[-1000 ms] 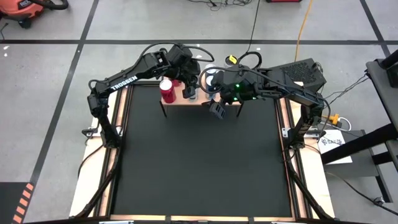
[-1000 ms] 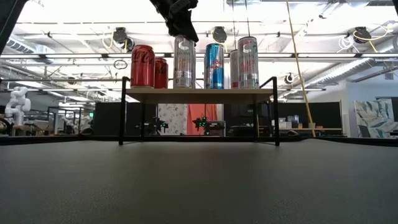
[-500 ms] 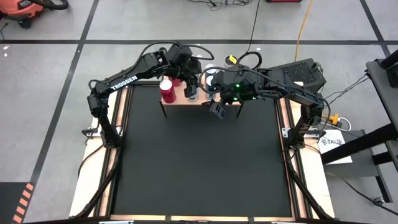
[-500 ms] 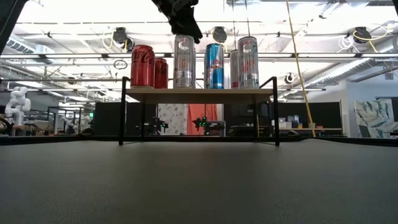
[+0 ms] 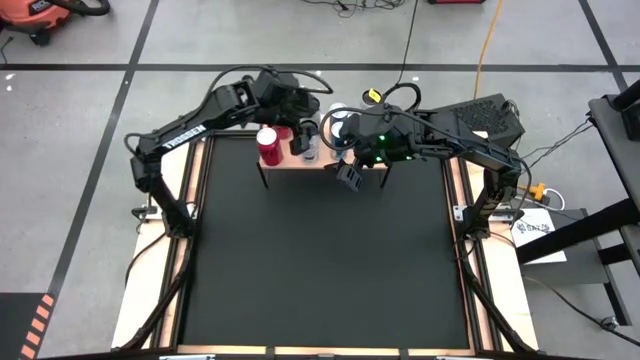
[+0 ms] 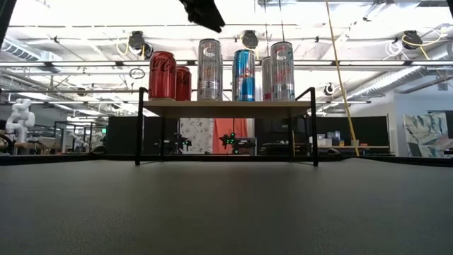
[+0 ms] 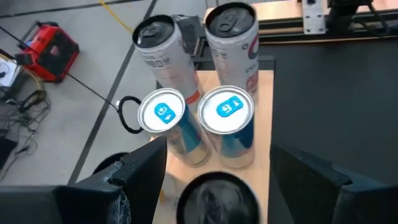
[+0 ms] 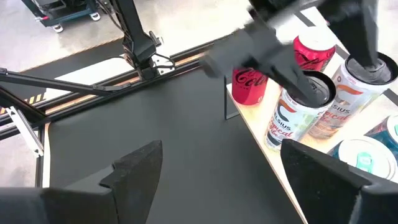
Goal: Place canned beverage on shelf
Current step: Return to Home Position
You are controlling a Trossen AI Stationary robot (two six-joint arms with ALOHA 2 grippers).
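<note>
On the small wood-topped shelf (image 6: 226,108) at the mat's far edge, several cans stand upright on their bases: two red ones (image 6: 162,74), a tall silver can (image 6: 209,69), a blue one (image 6: 244,74) and a pale one (image 6: 282,69). My left gripper (image 6: 202,13) hangs open just above the silver can, clear of it. In the left wrist view its fingers (image 7: 143,171) stand on either side of that can's dark top (image 7: 217,198). My right gripper (image 5: 350,178) waits open in the air in front of the shelf's right half.
The black mat (image 5: 320,260) spreads from the shelf toward the near edge, with wooden strips (image 5: 180,250) along its sides. In the left wrist view two blue-topped cans (image 7: 225,112) and two taller cans (image 7: 231,31) crowd the shelf beyond the silver one.
My left gripper has risen off the silver can and drawn back a little toward the table's far left, with its fingers staying apart. The silver can remains upright on the shelf.
</note>
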